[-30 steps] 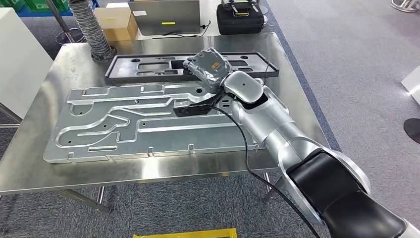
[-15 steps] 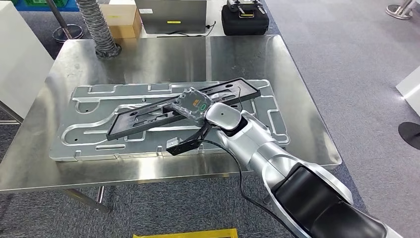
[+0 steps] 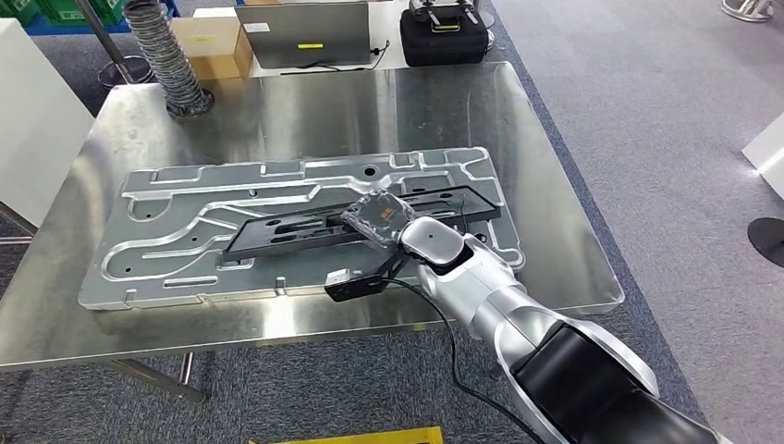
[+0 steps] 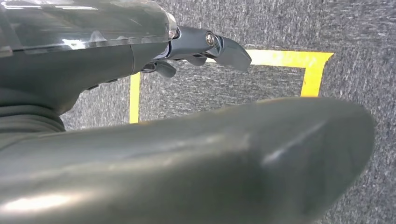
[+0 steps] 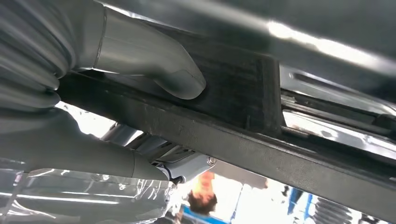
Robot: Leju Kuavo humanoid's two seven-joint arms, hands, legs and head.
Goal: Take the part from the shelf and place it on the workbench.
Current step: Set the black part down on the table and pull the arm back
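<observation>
A long black frame-shaped part (image 3: 287, 231) stretches slantwise over the middle of a big silver stamped plate (image 3: 185, 199) on the steel workbench (image 3: 573, 268). My right hand (image 3: 377, 217), wrapped in clear plastic, grips the part near its right half. In the right wrist view the grey thumb (image 5: 154, 65) presses on the part's dark rail (image 5: 233, 98), with other fingers below it. Whether the part touches the plate I cannot tell. My left hand (image 4: 187, 46) hangs over the carpet, fingers apart from the thumb, holding nothing.
At the workbench's far edge stand a ribbed hose (image 3: 166, 55), a cardboard box (image 3: 214, 42), a grey laptop-like case (image 3: 300, 32) and a black case (image 3: 444, 37). A white cabinet (image 3: 28, 120) is on the left. Yellow floor tape (image 4: 280, 58) lies below.
My right hand has carried the black part from beyond the plate's far edge toward me and lower, over the plate's middle. The view has shifted a little too.
</observation>
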